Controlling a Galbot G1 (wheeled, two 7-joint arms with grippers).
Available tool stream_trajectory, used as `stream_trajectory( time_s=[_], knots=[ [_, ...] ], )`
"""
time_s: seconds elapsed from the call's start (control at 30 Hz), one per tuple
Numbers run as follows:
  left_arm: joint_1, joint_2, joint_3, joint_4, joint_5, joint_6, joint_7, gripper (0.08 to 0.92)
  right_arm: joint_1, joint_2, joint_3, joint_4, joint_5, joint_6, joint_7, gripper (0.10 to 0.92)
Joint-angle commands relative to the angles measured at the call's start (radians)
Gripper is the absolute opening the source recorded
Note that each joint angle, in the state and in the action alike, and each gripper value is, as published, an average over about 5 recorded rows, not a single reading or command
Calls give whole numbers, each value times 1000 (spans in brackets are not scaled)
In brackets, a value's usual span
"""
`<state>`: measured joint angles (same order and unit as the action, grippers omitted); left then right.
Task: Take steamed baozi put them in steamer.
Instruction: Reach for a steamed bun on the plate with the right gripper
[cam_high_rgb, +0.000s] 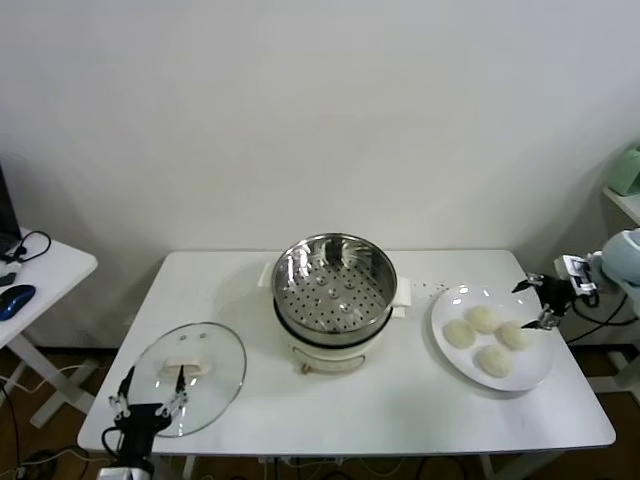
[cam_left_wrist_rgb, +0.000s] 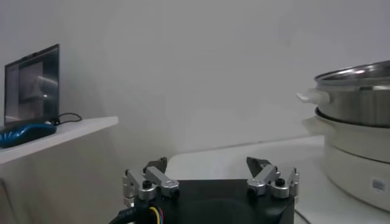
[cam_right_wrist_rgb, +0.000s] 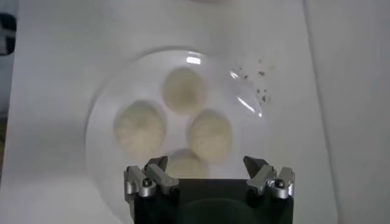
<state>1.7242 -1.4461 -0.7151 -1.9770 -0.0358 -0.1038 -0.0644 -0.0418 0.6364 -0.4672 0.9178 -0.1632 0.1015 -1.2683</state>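
Hovering at the right edge of the desk (cam_high_rgb: 330, 420), the right hand (cam_high_rgb: 535, 304) is standing with its fingers (cam_right_wrist_rgb: 153, 175) spread wide and holding nothing, pointed down over the rim of the flat white plate (cam_high_rgb: 446, 358). From its own wrist view, four steamed baozi (cam_right_wrist_rgb: 183, 90) are lying clustered in the middle of that plate, touching or nearly touching one another, and the nearest one is sitting partly hidden behind the hand's black body. None of them is being gripped yet.

Farther out, the steamer (cam_high_rgb: 334, 297) is sitting near the centre of the desk, well apart from the plate, its shiny steel pot open and its perforated tray bare. No bun is lying in it, so the task is looking to be at its very first step: reaching for the first baozi.

The left hand (cam_high_rgb: 148, 403) is waiting at the front left corner of the desk, fingers also apart and empty, just over the edge of the round glass lid (cam_high_rgb: 205, 372) that is lying flat there.

By my judgement, the next move is calling for the right hand to descend over one bun, probably the nearest, and close gently, since soft dough is likely to dent. The crowding is leaving little room for a finger between neighbours.
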Motion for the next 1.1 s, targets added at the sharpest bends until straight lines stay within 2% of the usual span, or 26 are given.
stream_trajectory(
  time_s=[0.03, 0.3, 0.6, 1.1],
  knots=[
    [-1, 2, -11, 0, -5, 9, 0, 823, 170, 187, -169, -234, -88, 27, -62, 823],
    [-4, 5, -20, -2, -10, 15, -1, 823, 100, 259, -111, -303, -148, 47, -39, 823],
    [-6, 4, -20, 7, -10, 14, -4, 823, 42, 316, -5, -383, -282, 97, 8, 823],
    [-2, 4, -19, 8, -7, 11, -7, 823, 15, 353, 44, -419, -321, 102, 54, 823]
  ],
)
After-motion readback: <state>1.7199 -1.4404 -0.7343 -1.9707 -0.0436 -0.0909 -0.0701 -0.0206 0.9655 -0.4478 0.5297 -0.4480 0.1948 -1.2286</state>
